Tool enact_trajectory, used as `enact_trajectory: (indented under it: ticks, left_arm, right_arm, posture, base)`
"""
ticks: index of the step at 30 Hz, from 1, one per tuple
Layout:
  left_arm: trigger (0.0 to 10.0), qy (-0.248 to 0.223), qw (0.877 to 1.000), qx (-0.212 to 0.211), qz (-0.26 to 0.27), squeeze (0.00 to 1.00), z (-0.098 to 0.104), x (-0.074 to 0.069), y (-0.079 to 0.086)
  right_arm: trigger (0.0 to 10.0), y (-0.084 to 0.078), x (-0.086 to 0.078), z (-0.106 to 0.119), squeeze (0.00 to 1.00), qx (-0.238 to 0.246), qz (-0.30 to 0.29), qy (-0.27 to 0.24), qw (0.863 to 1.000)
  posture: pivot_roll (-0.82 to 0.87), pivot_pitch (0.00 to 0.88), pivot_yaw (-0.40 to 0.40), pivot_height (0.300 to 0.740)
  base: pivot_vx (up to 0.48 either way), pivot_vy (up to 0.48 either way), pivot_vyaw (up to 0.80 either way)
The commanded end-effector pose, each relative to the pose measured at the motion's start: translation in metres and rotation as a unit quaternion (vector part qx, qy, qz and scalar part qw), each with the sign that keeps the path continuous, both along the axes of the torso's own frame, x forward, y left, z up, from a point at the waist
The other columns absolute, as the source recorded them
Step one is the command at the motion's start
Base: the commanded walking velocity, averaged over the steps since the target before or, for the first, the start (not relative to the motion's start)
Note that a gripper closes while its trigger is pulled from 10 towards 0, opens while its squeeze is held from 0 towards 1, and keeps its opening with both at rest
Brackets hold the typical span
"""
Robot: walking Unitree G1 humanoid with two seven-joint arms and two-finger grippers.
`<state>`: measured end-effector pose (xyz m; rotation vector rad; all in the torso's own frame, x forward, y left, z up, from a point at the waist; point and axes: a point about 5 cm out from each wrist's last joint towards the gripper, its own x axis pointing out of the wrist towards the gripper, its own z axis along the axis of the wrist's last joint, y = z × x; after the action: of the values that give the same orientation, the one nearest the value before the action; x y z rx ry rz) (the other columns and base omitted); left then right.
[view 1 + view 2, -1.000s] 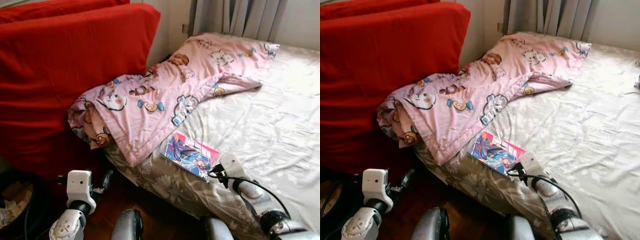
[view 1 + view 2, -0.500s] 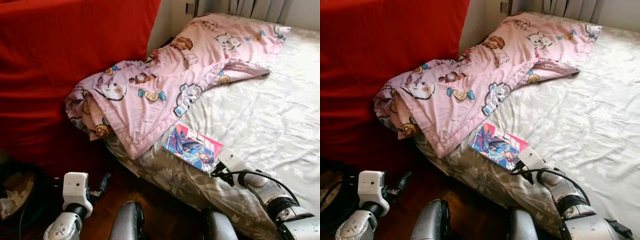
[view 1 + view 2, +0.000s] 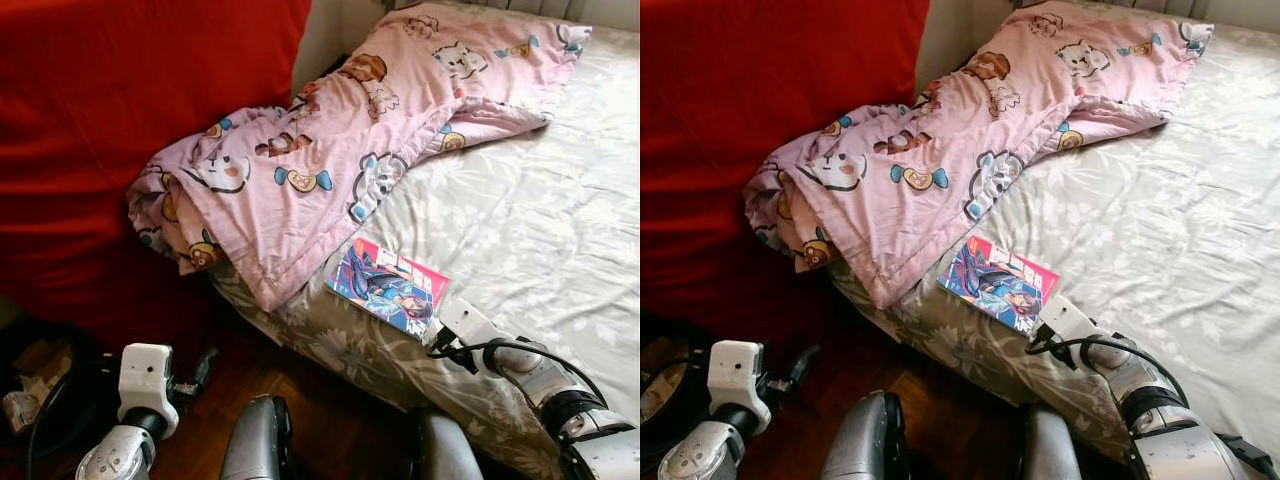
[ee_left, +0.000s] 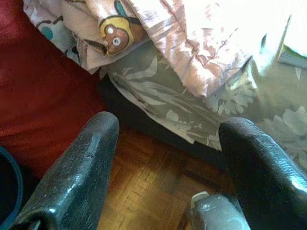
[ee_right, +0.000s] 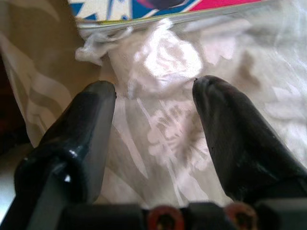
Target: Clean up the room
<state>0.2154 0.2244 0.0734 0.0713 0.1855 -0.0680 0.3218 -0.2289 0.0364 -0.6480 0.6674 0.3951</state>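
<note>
**Right gripper near the comic book at the bed's edge**

Since the earlier frames the head camera has tipped further down, so the curtain has almost left the picture, and the right gripper (image 5: 153, 100) now sits slightly clear of the comic book (image 3: 388, 292). Its two black fingers stand spread, empty, just short of the book's near edge, low over the floral bedsheet (image 3: 520, 220), probably to pick up the crumpled white tissue lying before the book. The book lies flat near the mattress edge, just beside the hem of the pink cartoon blanket (image 3: 320, 170) (bunched against the red cushion (image 3: 130, 90)). The left gripper (image 4: 165, 139) hangs idle, fingers apart, over the wooden floor (image 4: 144, 191).
</note>
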Motion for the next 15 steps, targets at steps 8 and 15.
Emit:
enact_trajectory:
  ticks: [8, 15]
  left_arm:
    - [10.0, 0.022, 1.0, 0.012, 0.0, 0.0, 0.0, -0.013, 0.005]
    - [10.0, 0.024, 1.0, 0.012, 0.002, 0.0, 0.002, -0.016, 0.007]
  right_arm:
    - [10.0, 0.008, -0.001, -0.006, 0.0, -0.013, -0.001, -0.004, 1.0]
    - [10.0, 0.006, 0.01, 0.007, 0.0, -0.018, -0.033, -0.057, 0.998]
  posture:
    - [0.17, 0.255, 0.112, 0.603]
    - [0.18, 0.255, 0.115, 0.603]
  base:
    - [0.0, 0.0, 0.0]
    - [0.0, 0.0, 0.0]
